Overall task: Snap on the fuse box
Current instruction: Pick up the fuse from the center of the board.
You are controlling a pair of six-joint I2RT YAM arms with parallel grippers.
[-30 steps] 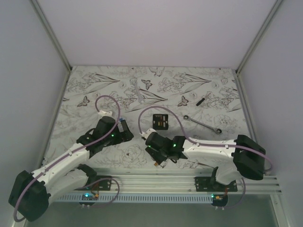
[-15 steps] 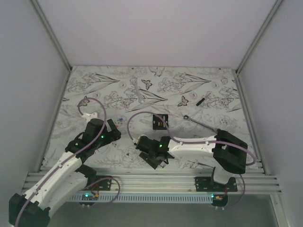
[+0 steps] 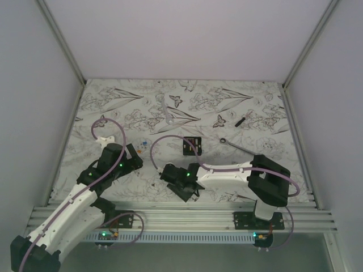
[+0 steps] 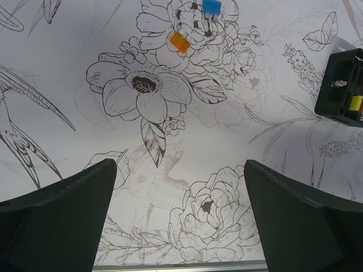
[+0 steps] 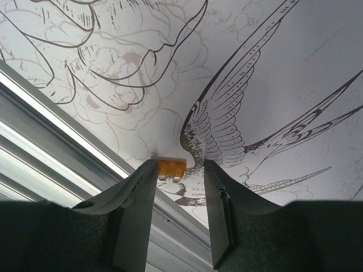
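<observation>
The fuse box (image 3: 192, 147) is a small black square box on the flower-print mat at mid table; it also shows at the right edge of the left wrist view (image 4: 343, 88) with a yellow piece inside. My left gripper (image 3: 133, 154) is open and empty (image 4: 180, 215), left of the box and apart from it. My right gripper (image 3: 187, 191) hangs low near the front edge, jaws partly open (image 5: 187, 167). A small orange fuse (image 5: 171, 168) lies on the mat between them, against the left finger, with a gap to the right finger.
A loose orange fuse (image 4: 179, 42) and a blue fuse (image 4: 212, 7) lie ahead of the left gripper. A metal wrench (image 3: 243, 148), a short black stick (image 3: 240, 120) and a clear piece (image 3: 168, 116) lie further back. The aluminium rail (image 5: 68, 119) runs just beside the right gripper.
My left arm has pulled back to the left, away from the loose fuses. My right gripper has shifted left and nearer the front rail.
</observation>
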